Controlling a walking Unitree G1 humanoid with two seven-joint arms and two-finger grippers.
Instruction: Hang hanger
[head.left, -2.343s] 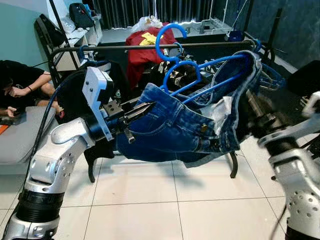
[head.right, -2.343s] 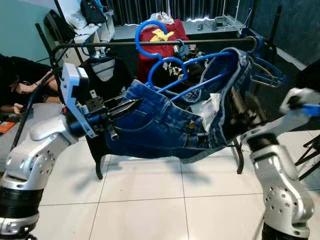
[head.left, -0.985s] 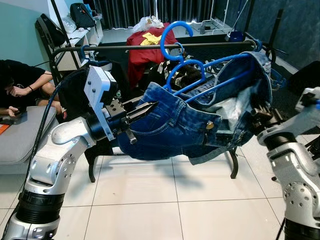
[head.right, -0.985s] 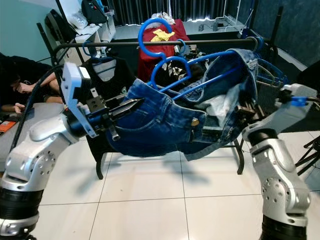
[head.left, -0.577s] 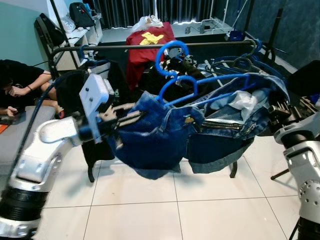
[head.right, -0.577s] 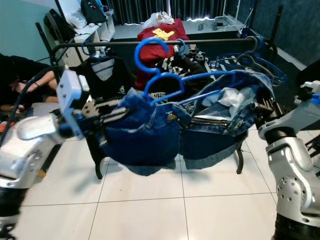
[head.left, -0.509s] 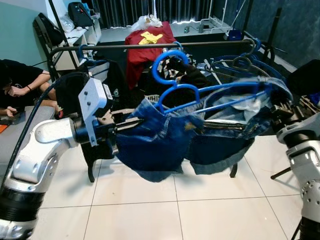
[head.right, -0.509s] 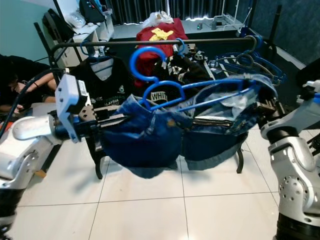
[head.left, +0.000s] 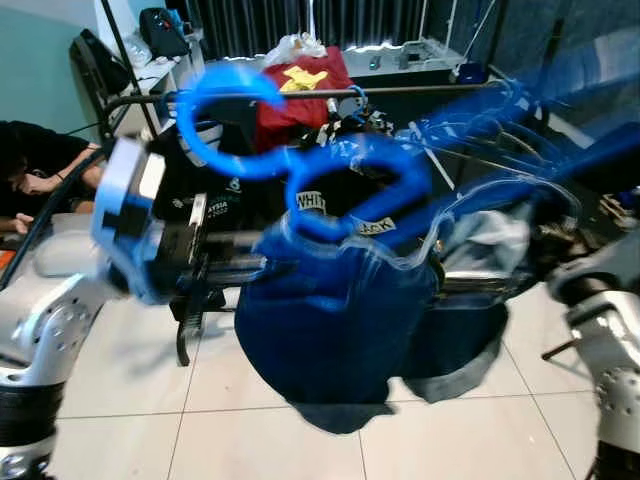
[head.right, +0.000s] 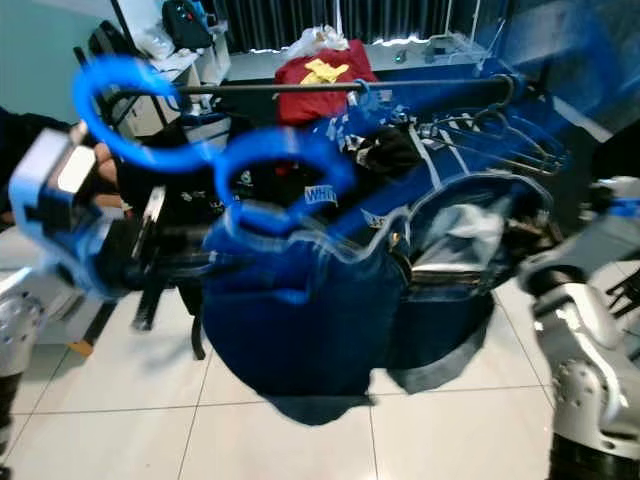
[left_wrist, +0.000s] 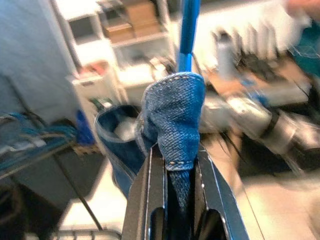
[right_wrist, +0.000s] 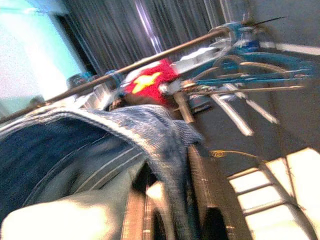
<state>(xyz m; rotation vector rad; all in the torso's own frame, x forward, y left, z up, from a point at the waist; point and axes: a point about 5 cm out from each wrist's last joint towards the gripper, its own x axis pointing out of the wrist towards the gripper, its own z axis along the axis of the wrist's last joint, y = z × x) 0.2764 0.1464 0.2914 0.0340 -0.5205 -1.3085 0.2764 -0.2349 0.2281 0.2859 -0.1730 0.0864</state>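
A blue plastic hanger (head.left: 300, 170) carries a pair of blue jeans (head.left: 335, 340). It is held in the air in front of the black clothes rail (head.left: 300, 95), its hook (head.left: 225, 100) motion-blurred up at the left, about level with the rail. My left gripper (head.left: 255, 268) is shut on the jeans' left edge; in the left wrist view the denim (left_wrist: 175, 115) is pinched between its fingers (left_wrist: 150, 200). My right gripper (right_wrist: 172, 170) is shut on the waistband (right_wrist: 150, 125) at the right end, hidden behind the jeans in the head views.
Black printed shirts (head.left: 330, 200), a red garment (head.left: 300, 80) and several empty blue hangers (head.left: 500, 110) crowd the rail. A person (head.left: 30, 160) sits low at the far left beside a grey cushion. Pale tiled floor (head.left: 200, 420) lies below the rack.
The hanger and jeans have swung left and closer, the hook rising to rail height with heavy blur. The jeans now hang lower and bunched. My left arm has drawn back to the left.
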